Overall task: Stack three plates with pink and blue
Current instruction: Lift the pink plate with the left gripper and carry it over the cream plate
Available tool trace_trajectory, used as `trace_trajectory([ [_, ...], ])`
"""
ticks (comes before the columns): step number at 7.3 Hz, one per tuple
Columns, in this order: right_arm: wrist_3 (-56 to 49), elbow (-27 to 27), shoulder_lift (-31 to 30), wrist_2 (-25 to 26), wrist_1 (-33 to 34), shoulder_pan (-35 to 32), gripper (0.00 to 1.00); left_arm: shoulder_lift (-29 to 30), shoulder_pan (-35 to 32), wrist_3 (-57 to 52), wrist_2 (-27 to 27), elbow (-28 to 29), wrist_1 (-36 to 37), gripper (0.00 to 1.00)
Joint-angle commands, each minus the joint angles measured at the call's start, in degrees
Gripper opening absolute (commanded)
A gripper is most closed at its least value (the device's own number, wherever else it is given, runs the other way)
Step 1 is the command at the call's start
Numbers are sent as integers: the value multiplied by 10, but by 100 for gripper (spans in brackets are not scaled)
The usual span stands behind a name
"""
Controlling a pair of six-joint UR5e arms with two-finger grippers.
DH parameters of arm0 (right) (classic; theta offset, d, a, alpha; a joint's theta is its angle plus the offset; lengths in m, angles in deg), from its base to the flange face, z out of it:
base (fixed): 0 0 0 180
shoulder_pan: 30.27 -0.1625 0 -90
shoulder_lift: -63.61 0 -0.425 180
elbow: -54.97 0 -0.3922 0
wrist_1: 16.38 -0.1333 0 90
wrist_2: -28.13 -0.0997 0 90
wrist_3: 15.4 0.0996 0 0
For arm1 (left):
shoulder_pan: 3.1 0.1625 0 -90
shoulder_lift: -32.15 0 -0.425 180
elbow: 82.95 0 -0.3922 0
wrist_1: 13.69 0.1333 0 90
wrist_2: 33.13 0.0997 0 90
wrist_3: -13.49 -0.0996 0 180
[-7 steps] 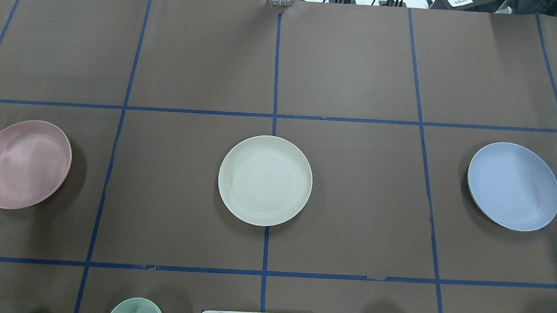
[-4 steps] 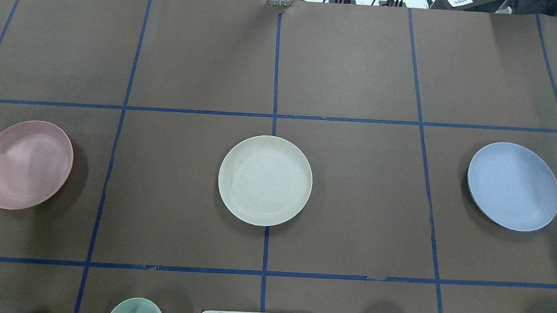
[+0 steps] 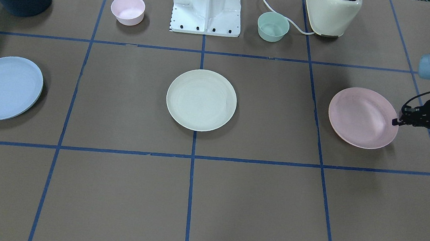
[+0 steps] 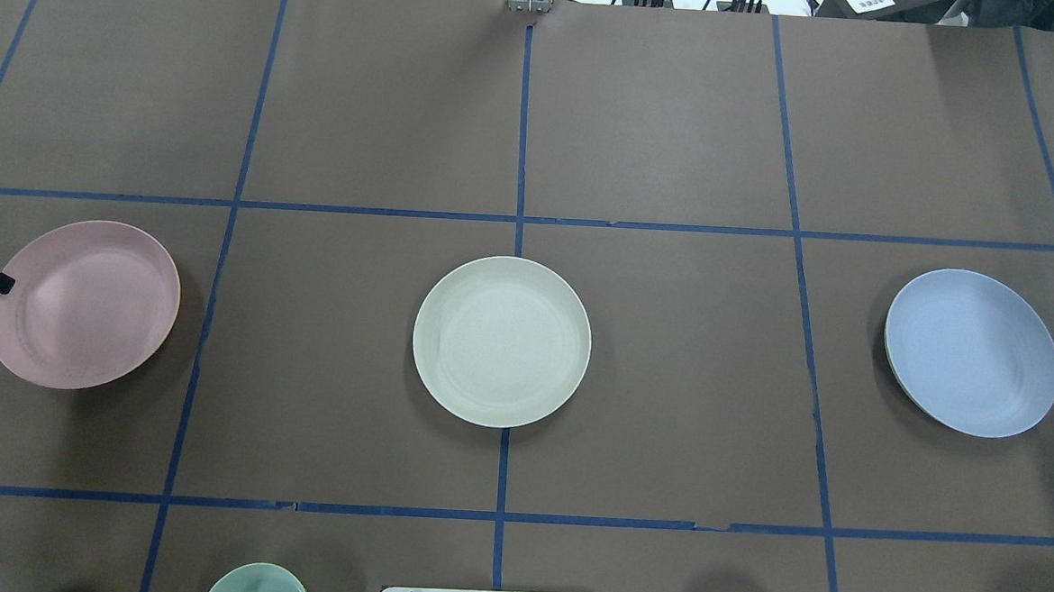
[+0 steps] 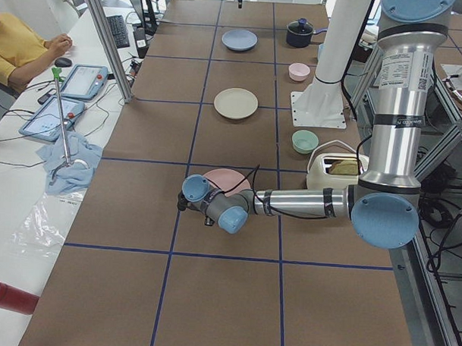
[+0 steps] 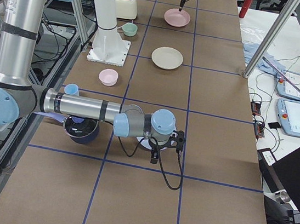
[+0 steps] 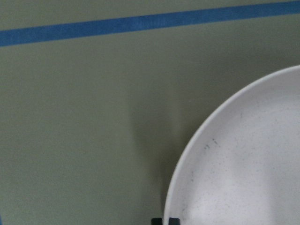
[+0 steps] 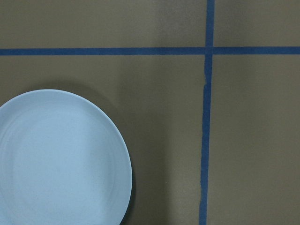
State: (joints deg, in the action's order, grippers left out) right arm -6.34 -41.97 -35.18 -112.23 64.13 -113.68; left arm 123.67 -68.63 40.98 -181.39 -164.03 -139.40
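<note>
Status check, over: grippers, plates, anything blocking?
Left gripper shut on rim of pink plate. Right gripper by blue plate, open. Cream plate centre, nothing stacked yet, nothing between plates.

the left gripper (image 4: pixel 3 283) is cut by the overhead view's left edge, only a dark tip showing; its wrist camera catches just two fingertips (image 7: pixel 174 221) at the bottom edge and part of the pink plate (image 7: pixel 243 164). the blue plate (image 8: pixel 61 159) runs off the right wrist view; from the table's right end the near arm covers most of it, and the right gripper (image 6: pixel 155 158) is plainly open.
</note>
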Motion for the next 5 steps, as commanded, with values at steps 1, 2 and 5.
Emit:
trace_trajectory([
  [1, 0, -1, 0, 0, 0, 0, 100, 61, 0, 145, -22, -57, 21, 0],
  [2, 0, -1, 1, -1, 0, 0, 100, 90, 4, 212, -26, -83, 21, 0],
  [5, 0, -2, 12, -1, 0, 3, 100, 219, 146, 426, 1, -109, 17, 0],
])
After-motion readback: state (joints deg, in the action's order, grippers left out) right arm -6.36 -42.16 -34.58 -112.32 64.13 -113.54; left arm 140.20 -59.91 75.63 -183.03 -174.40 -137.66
